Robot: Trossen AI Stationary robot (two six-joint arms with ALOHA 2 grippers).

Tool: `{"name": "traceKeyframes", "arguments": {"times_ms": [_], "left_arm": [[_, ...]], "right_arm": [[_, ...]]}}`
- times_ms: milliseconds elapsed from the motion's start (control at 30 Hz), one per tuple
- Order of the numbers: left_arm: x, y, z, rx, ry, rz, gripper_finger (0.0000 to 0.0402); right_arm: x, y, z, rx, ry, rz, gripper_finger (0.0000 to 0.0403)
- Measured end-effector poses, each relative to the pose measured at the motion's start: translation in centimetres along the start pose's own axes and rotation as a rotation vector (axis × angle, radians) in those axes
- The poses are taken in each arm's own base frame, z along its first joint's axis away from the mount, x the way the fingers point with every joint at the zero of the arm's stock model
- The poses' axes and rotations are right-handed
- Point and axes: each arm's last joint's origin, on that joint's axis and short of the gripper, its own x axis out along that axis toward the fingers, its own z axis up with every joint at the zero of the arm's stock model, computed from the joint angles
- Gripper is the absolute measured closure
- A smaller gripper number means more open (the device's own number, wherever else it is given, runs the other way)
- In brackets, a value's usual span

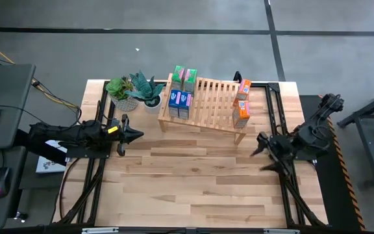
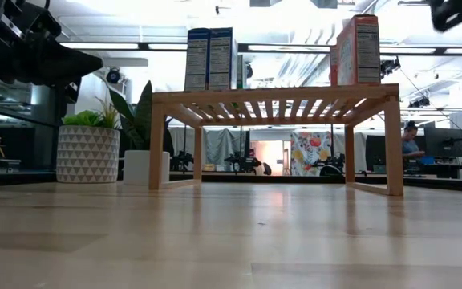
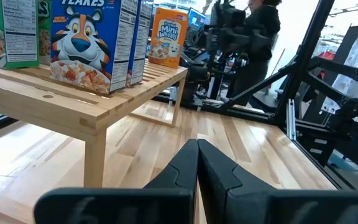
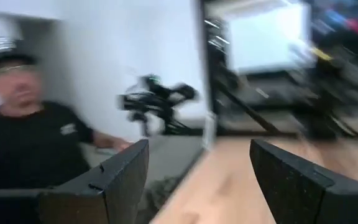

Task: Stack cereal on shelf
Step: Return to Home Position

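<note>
1. One counter (image 1: 193, 188) of pale wood planks carries everything. Two dark arms reach over it, one from each side edge.
2. One shelf (image 1: 214, 97), slatted and on short legs, stands at the middle of the counter's back edge.
3. The left pincer (image 1: 139, 134) hangs near the counter's left edge, its fingers pressed together on nothing. The right pincer (image 1: 255, 145) hangs near the right edge, fingers spread wide and empty. Both are in front of the shelf and apart from it.
4. Two potted plants fill the counter's back-left corner, just beside the shelf's left end. The leafy plant (image 1: 122, 91) sits in a patterned white pot, and the spiky plant (image 1: 148, 90) sits in a plain white one.
5. Six cereal boxes stand upright on the shelf.
   - Two green boxes (image 1: 184, 76) stand side by side at its back-left corner.
   - Two blue boxes (image 1: 180, 104) stand side by side just in front of them.
   - At the right end, the back orange box (image 1: 243, 90) has the front orange box (image 1: 241, 114) lined up before it.
6. The left wrist view reads "FLAKES" over a cartoon tiger on a blue box and "Mini Wheats" on an orange one. The green box's side panel is too small to read.
7. People in dark tops show in the room beyond the counter.
</note>
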Motion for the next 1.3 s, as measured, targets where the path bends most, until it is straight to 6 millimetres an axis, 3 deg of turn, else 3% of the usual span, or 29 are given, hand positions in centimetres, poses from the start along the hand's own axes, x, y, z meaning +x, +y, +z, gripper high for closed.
{"name": "traceKeyframes", "arguments": {"times_ms": [167,233,500,667,767,933,1133,1300], "left_arm": [[0.0,0.0,0.0,0.0,0.0,0.0,0.0402],[0.0,0.0,0.0,0.0,0.0,0.0,0.0402],[0.0,0.0,0.0,0.0,0.0,0.0,0.0402],[0.0,0.0,0.0,0.0,0.0,0.0,0.0402],[0.0,0.0,0.0,0.0,0.0,0.0,0.0402],[0.0,0.0,0.0,0.0,0.0,0.0,0.0402],[0.0,0.0,0.0,0.0,0.0,0.0,0.0402],[0.0,0.0,0.0,0.0,0.0,0.0,0.0402]], "right_arm": [[-0.3,0.6,-2.1,-0.102,-0.164,0.311,0.013],[-0.5,0.4,-3.3,-0.107,-0.19,0.341,0.013],[-0.2,-0.6,-3.7,-0.136,-0.152,0.166,0.013],[0.1,-1.8,-5.3,-0.142,0.016,0.054,0.013],[0.1,-2.6,-5.2,-0.172,0.009,-0.001,0.013],[0.2,-3.2,-5.0,-0.278,-0.005,0.059,0.013],[-0.1,-4.6,-4.8,-0.295,0.002,-0.157,0.013],[-0.7,-4.7,-4.6,-0.296,-0.016,-0.123,0.013]]}}
